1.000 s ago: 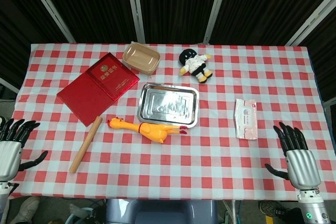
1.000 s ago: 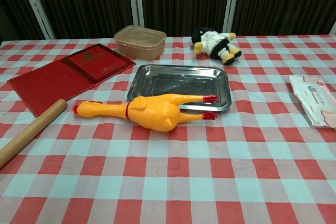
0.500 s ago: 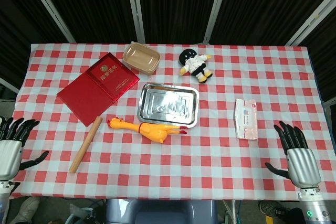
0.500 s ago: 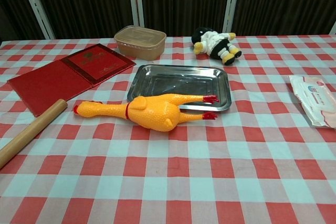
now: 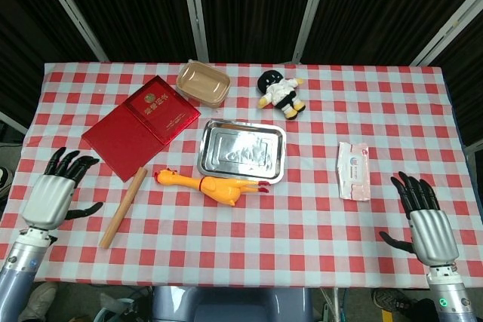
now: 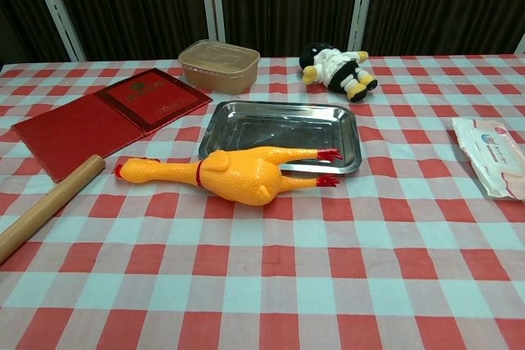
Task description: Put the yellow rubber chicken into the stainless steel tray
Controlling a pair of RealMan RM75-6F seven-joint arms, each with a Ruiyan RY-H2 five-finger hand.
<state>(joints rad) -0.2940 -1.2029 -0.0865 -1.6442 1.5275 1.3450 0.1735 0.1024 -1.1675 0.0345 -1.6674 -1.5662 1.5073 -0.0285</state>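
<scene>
The yellow rubber chicken [image 5: 211, 185] [image 6: 225, 175] lies on its side on the checked cloth, head to the left, red feet touching the near rim of the stainless steel tray [image 5: 207, 162] [image 6: 354, 145]. The tray holds nothing. My left hand [image 5: 51, 196] hovers at the table's left edge, fingers spread and holding nothing, well left of the chicken. Over the near right corner my right hand [image 5: 423, 222] is spread too. Neither hand shows in the chest view.
A wooden rolling pin [image 5: 124, 207] [image 6: 45, 207] lies between my left hand and the chicken. A red open folder [image 5: 141, 125], a tan container [image 5: 203, 84], a plush doll [image 5: 281, 93] sit behind. A wipes packet [image 5: 353, 170] lies at the right.
My left hand has moved in over the table's left edge, up and to the right. The right hand barely shifted. The chicken and tray have not moved.
</scene>
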